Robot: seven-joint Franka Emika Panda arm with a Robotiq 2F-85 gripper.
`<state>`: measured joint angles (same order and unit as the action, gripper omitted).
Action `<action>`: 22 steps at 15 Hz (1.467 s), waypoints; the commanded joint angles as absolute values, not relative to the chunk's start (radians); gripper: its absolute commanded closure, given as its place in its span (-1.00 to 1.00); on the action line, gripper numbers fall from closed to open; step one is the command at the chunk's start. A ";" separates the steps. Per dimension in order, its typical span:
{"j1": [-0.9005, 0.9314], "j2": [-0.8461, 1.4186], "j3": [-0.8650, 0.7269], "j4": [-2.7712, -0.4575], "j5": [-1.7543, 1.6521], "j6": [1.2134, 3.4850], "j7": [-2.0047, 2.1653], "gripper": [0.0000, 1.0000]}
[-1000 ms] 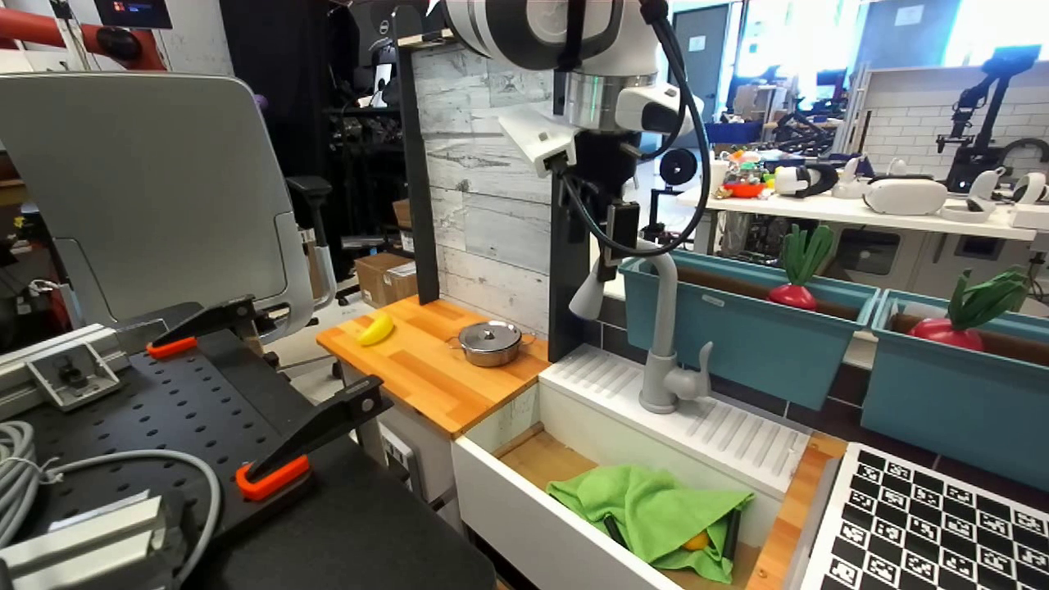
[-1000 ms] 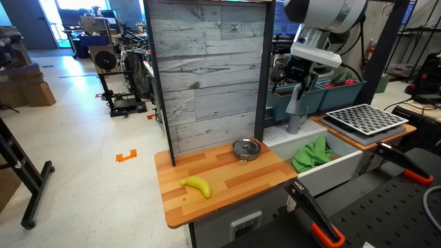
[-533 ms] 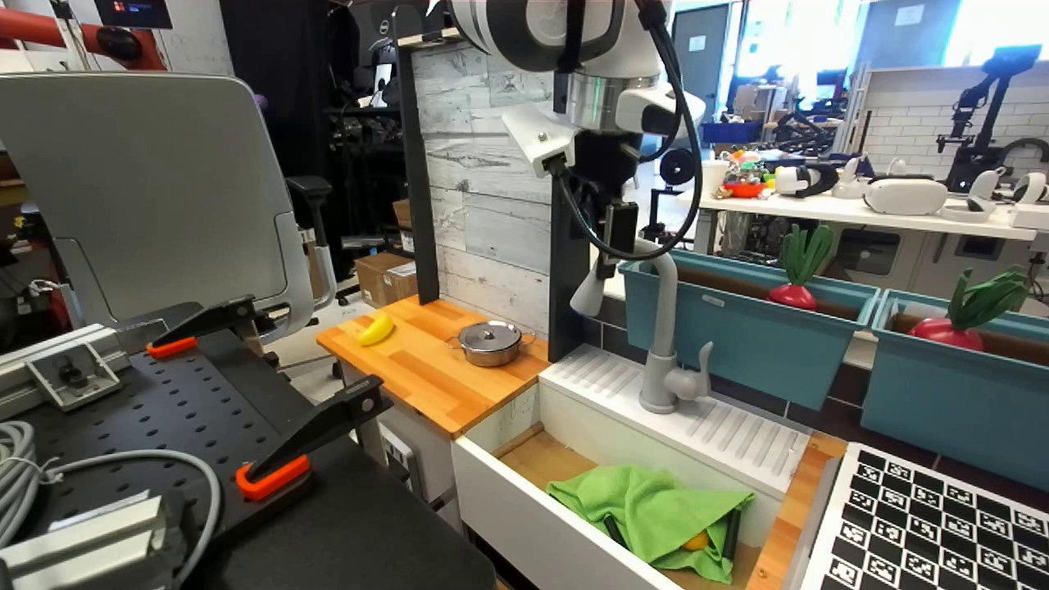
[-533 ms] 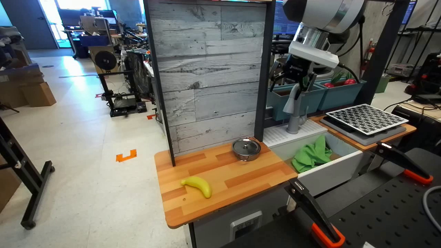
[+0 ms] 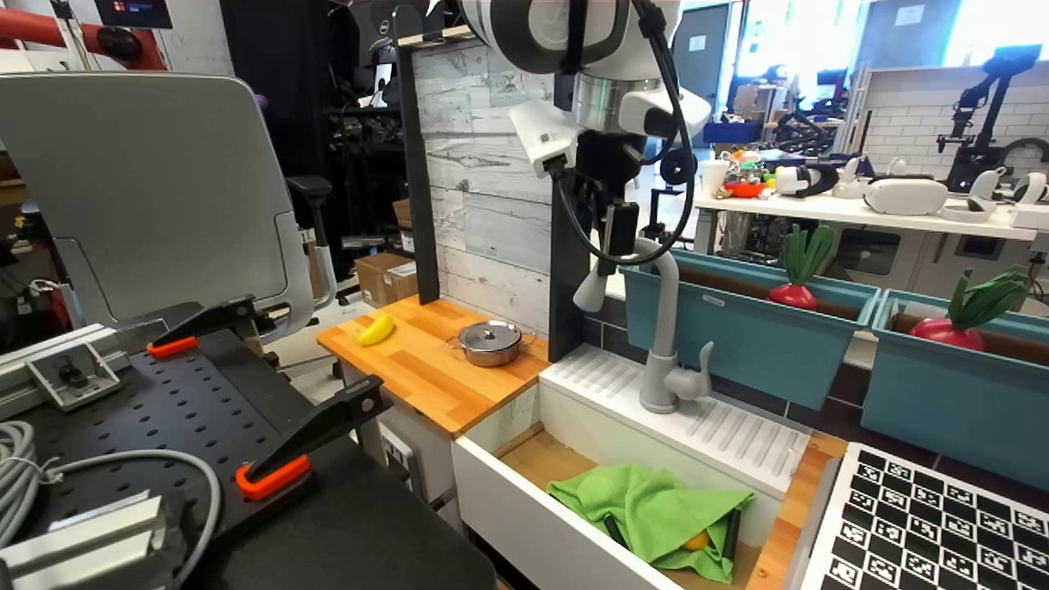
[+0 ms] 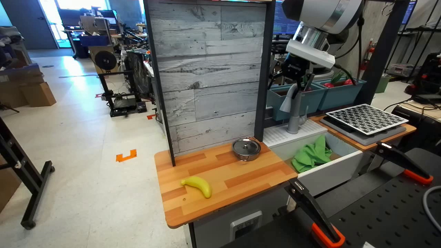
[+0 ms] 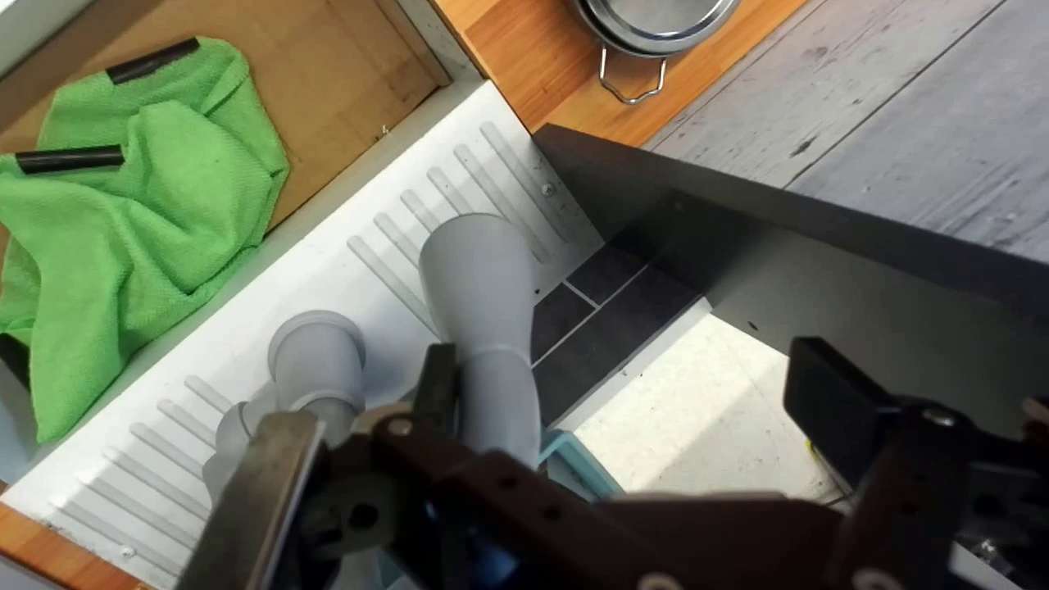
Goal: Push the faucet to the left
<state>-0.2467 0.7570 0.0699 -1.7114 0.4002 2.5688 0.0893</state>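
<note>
- Two fingers (image 7: 832, 393) of my pincer (image 7: 627, 377) stand well apart in the wrist view, clamped on nothing. The faucet (image 7: 488, 315) shows between them, close by the finger on that view's left; whether they touch, I cannot tell.
- Same view: a seam (image 7: 496, 351) rings the spout (image 7: 500, 401) behind the spray head (image 7: 475, 270). I suspect the head is a separate piece that could work loose, so I would press behind that seam with one finger's flat instead of gripping. The surface looks smooth and hard, likely to slip under my pad if I push off-centre.
- In an exterior view the base (image 5: 658, 392) stands upright on the white ledge (image 5: 754, 438), spout arching toward the plank panel (image 5: 492, 188). I expect a rigid spout that swivels on that base: easy to turn from far out near the head, stubborn close in. My pincer and the head sit slightly further right there than a second ago.
- In an exterior view the change is plainer: the spray head (image 6: 286, 102) has swung toward that view's left, and I have moved with it. The base, the pot (image 6: 246, 148) and the banana (image 6: 199, 183) have stayed put, so I judge the push under way.
</note>
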 commanded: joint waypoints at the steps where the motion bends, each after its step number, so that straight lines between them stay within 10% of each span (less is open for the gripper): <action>1: -0.243 0.779 0.130 -1.626 0.476 2.541 0.103 -1.00; 22: -0.332 0.593 0.154 -1.885 0.512 2.579 -0.146 -1.00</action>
<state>-0.2868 0.6999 0.1014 -1.7822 0.4566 2.5767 -0.0616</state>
